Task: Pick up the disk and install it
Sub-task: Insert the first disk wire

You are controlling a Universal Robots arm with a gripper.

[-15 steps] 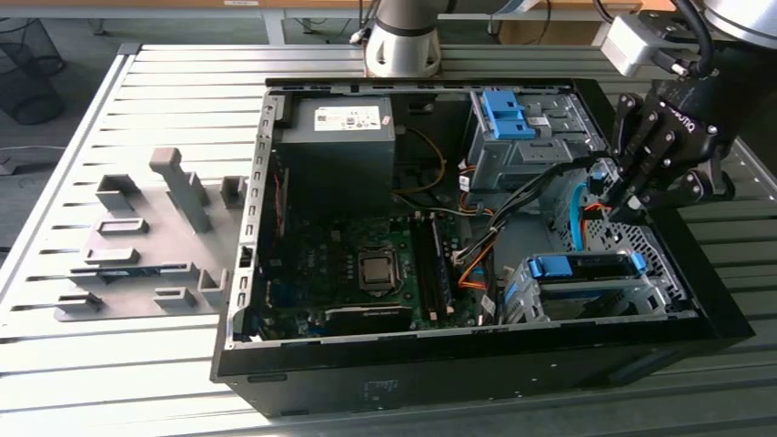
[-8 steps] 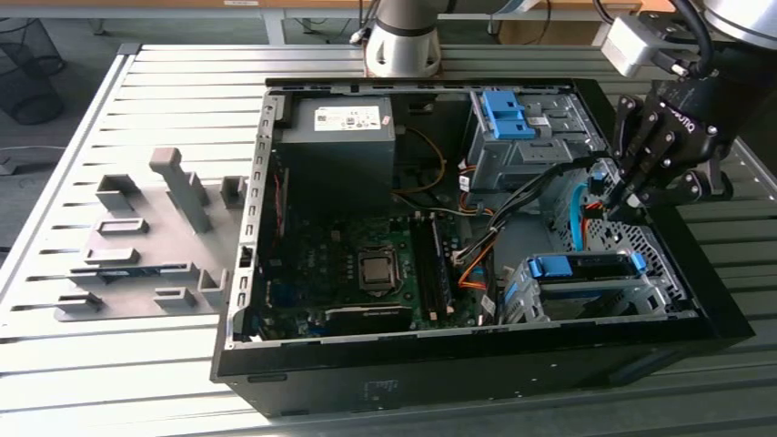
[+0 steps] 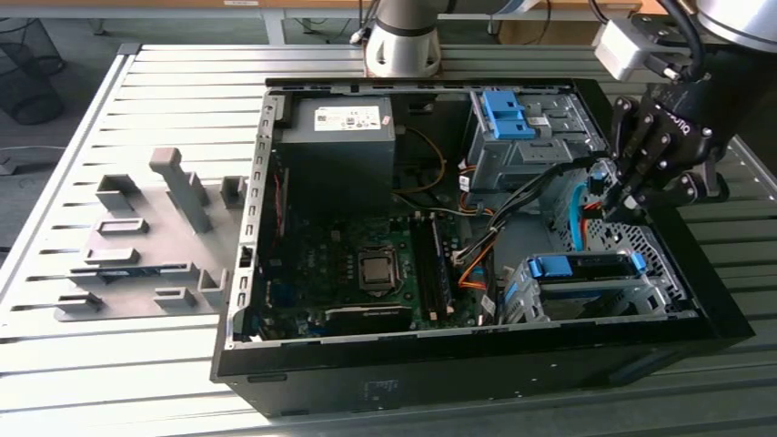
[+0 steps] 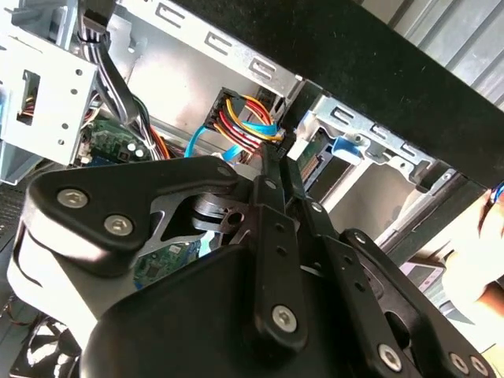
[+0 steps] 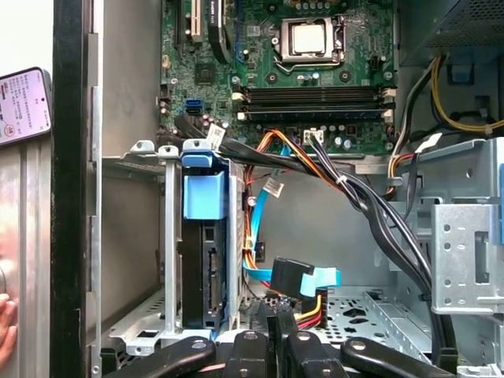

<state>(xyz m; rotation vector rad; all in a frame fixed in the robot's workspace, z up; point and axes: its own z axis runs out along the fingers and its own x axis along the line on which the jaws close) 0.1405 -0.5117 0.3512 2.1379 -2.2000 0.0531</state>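
The disk [image 3: 585, 270] sits in the metal drive cage at the front right corner of the open computer case, its blue rail across the top. In the first wrist view the disk [image 5: 206, 272] stands on edge in that cage under a blue tab. My gripper [image 3: 607, 211] hangs inside the case just behind the cage, apart from the disk. Its fingers [image 5: 253, 346] are pressed together, shut, with nothing seen between them. In the second wrist view the gripper [image 4: 274, 157] tip is right beside a connector with coloured wires [image 4: 246, 118]. A black and blue cable plug [image 5: 298, 277] lies close ahead of the fingers.
A black power supply [image 3: 338, 150] with a white sticker fills the case's back left. A bare blue bracket [image 3: 504, 114] sits in the rear cage. Motherboard [image 3: 364, 264] and loose cables [image 3: 486, 246] lie between. A grey fixture plate [image 3: 146, 237] rests on the slatted table. A person's hand [image 4: 480, 252] is outside the case wall.
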